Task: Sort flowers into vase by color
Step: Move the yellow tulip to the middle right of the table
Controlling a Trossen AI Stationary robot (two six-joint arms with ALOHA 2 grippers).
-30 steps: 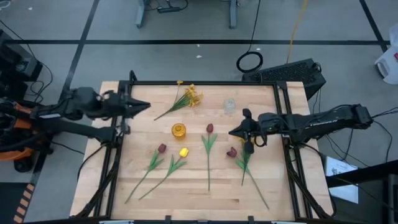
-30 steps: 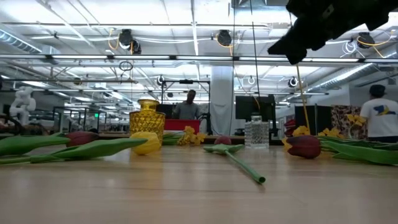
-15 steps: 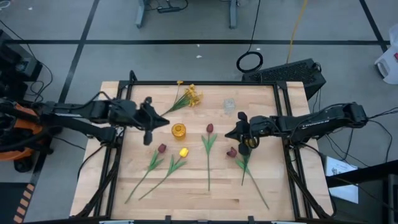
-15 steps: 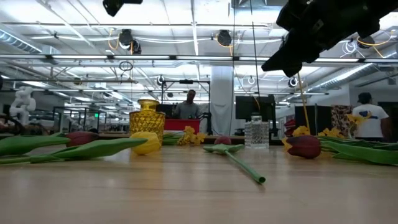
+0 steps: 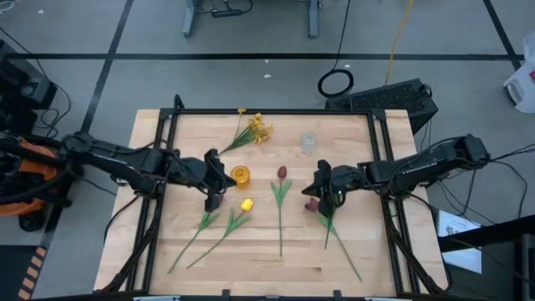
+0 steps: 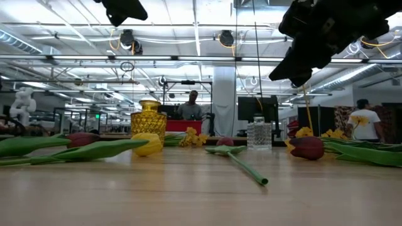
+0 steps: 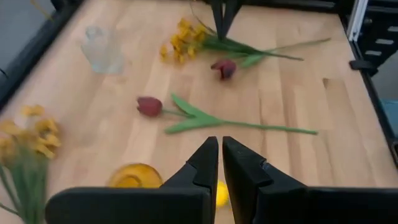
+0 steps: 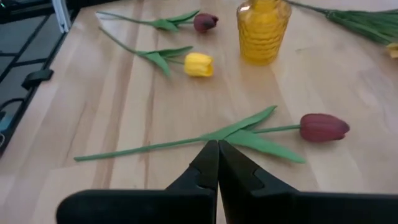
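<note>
I had both hands over the worktop (image 5: 351, 251) and neither held anything. The left hand (image 5: 213, 177) hung above the yellow tulip (image 5: 247, 204), its fingers (image 7: 208, 163) nearly together with only a sliver between them. The right hand (image 5: 322, 182) was pinched fully shut above the dark red tulip on the right (image 5: 311, 204).

The flowers lay flat and spread out: another dark red tulip (image 5: 217, 199) near the yellow one, a third (image 5: 282, 172) in the middle, and a spray of small yellow blossoms (image 5: 259, 128) toward the far edge. The amber vase (image 5: 241, 176) stood just beside my left hand; the clear glass vase (image 5: 308, 141) stood farther back.

I judged these stems light and somewhat springy, with soft heads that would crush or slip if squeezed. The place to take hold seemed the bare stem just below the leaves, where thin fingers could get under it against the wood. The glass vase looked light enough to tip if a long stem levered on its rim.

There was open wood between the stems, but the black frame rails (image 5: 159, 209) ran along both sides, and the amber vase stood close enough to my left hand that any swing had to be lifted clear of it.
</note>
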